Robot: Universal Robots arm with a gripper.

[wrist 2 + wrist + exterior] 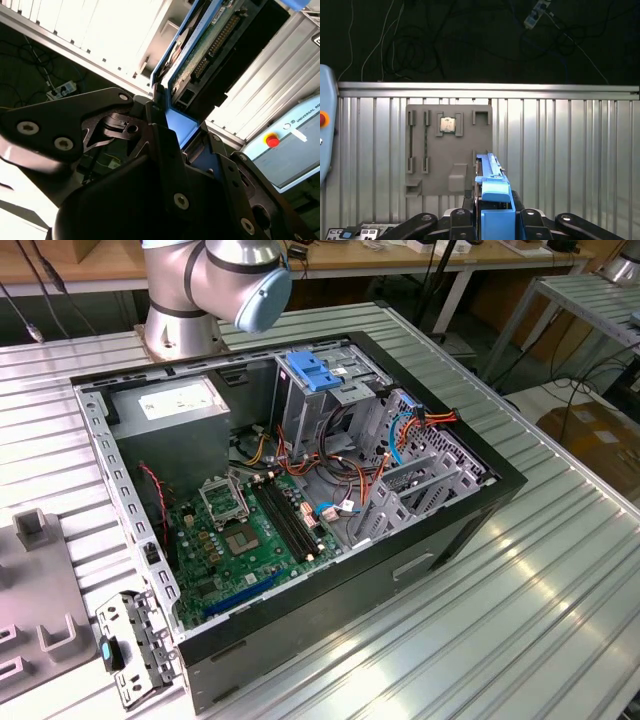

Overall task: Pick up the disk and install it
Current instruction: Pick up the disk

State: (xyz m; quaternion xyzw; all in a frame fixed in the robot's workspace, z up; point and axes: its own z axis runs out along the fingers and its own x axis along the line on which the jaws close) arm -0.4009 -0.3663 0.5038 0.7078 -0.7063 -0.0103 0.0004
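Holding 1 disk (492, 187): gripper (495, 225) clamped on its blue-railed edge, item carried edge-on over the grey parts tray (435, 165) on the slatted table (560, 150). Handling, judged: rigid metal body, fairly heavy, shock-sensitive; smooth plastic rails may slip; exposed circuit board (210, 45) best left untouched. Obscured: label face, far end, exact finger contact
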